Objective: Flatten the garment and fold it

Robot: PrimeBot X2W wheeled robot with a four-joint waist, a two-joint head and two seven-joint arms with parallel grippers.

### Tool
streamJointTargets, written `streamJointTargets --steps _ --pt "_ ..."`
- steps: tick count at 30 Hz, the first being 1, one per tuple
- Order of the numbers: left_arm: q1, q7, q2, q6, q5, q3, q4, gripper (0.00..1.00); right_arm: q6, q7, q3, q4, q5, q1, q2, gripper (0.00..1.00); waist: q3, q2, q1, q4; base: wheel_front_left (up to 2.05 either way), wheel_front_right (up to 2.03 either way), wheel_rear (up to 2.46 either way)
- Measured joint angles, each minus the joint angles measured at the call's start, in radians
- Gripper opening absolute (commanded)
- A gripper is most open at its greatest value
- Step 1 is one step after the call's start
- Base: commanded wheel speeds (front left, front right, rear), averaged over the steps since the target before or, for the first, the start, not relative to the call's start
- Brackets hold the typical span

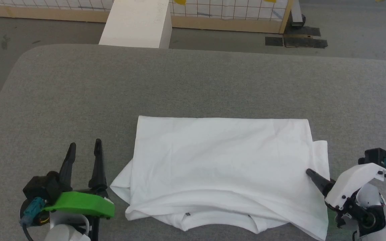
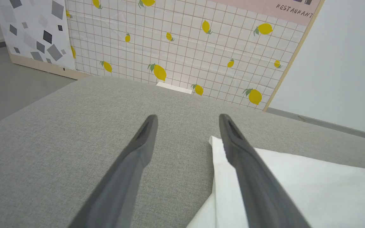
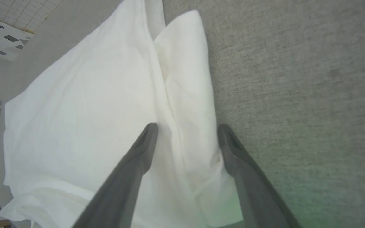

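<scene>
The garment (image 1: 219,167) is white and lies folded into a broad rectangle on the grey table (image 1: 193,83), with looser folds along its near edge. My left gripper (image 1: 84,149) is open above bare cloth just left of it; in the left wrist view the garment's corner (image 2: 296,183) lies beside the right finger. My right gripper (image 3: 187,126) is open over the garment's (image 3: 84,104) right edge, its fingers straddling a fold without closing on it. In the head view one dark finger (image 1: 317,179) of the right gripper rests over that edge.
A white rectangular box (image 1: 137,23) stands beyond the table's far edge. Behind it runs a lemon-patterned grid wall panel (image 2: 185,47). Dark mats (image 1: 295,38) lie on the floor at the far right. Grey tabletop extends beyond and to the left of the garment.
</scene>
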Motion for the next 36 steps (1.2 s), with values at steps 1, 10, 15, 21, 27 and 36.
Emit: streamJointTargets --steps 1,10,15,21,27,36 --pt "0.0 0.0 -0.005 -0.005 0.006 0.006 0.005 1.0 0.0 0.013 0.008 0.009 0.0 -0.007 -0.005 1.0 -0.001 0.0 0.0 0.0 0.0 0.0 0.0" --pt "0.0 0.0 -0.032 -0.036 0.056 0.037 0.018 1.0 0.0 0.085 0.124 -0.013 0.016 -0.014 -0.007 0.0 -0.011 0.0 0.0 -0.004 0.0 0.0 0.0" --pt "0.0 0.0 -0.047 -0.049 0.088 0.044 0.014 1.0 0.0 0.039 0.121 -0.048 -0.042 0.019 0.012 0.0 -0.018 0.0 0.0 -0.004 0.0 0.0 0.0" --pt "0.0 0.0 -0.053 -0.058 0.106 0.043 0.01 1.0 0.0 -0.031 0.026 -0.123 -0.128 0.058 0.015 0.0 -0.027 0.0 0.0 -0.008 0.0 0.0 0.0" --pt "0.001 0.0 -0.059 -0.065 0.11 0.041 0.011 1.0 0.0 -0.055 -0.127 -0.207 -0.268 0.092 0.013 0.0 -0.027 0.0 0.0 -0.023 0.0 0.0 0.0" --pt "0.001 0.0 -0.064 -0.069 0.115 0.034 0.019 1.0 0.0 -0.021 -0.152 -0.366 -0.37 0.151 0.012 0.0 -0.025 0.0001 0.0 -0.041 0.0 0.0 0.0"
